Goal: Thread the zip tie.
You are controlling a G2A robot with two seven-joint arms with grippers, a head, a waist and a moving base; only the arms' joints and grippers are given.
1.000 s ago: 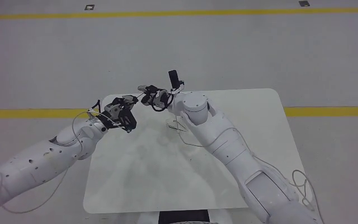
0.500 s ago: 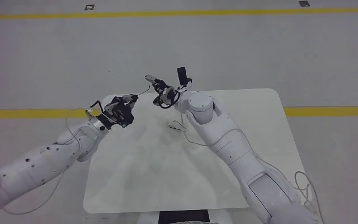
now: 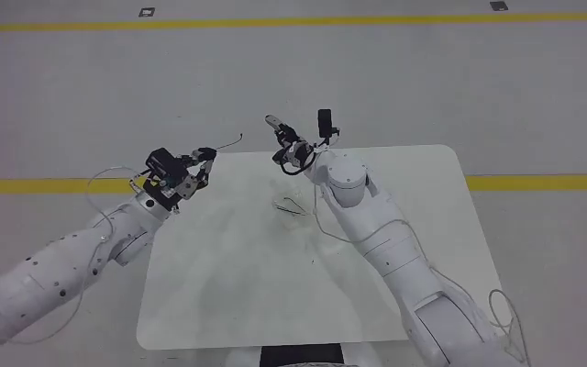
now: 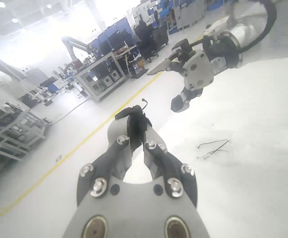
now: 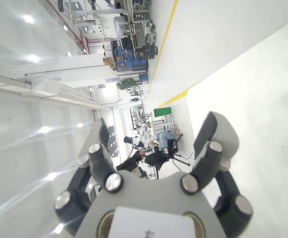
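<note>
**A:** Start at the left gripper (image 4: 135,112). What is it doing?

**B:** Its fingers are pinched together on the zip tie (image 4: 145,104). The tie's thin black tip curls out just past the fingertips. From the top view, the same gripper (image 3: 197,161) sits at the far left corner of the table (image 3: 275,294). The zip tie (image 3: 227,142) sticks out from it as a fine dark strand, past the table's edge and over the floor.

**A:** And the right gripper?

**B:** Its jaws are spread wide with nothing between them. Its own wrist view shows that plainly (image 5: 155,128). From above, the right gripper (image 3: 280,130) is at the table's far edge, well apart from the left one. The left wrist view has it (image 4: 167,88) up beyond the tie's tip, with one finger raised and the other hanging toward the tabletop.

**A:** What lies between the two?

**B:** The far corner of the white table and a stretch of open floor. The tie's free end points roughly toward the right gripper but stops well short of it.

**A:** Anything else nearby?

**B:** A small tangle of loose zip ties (image 3: 292,205) lies flat on the table, just beside the right arm's forearm. The left wrist view shows them too (image 4: 213,148), off to the side of the held tie. A black cable (image 4: 271,20) loops around the right wrist. A yellow floor line (image 3: 523,182) runs behind the table.
</note>
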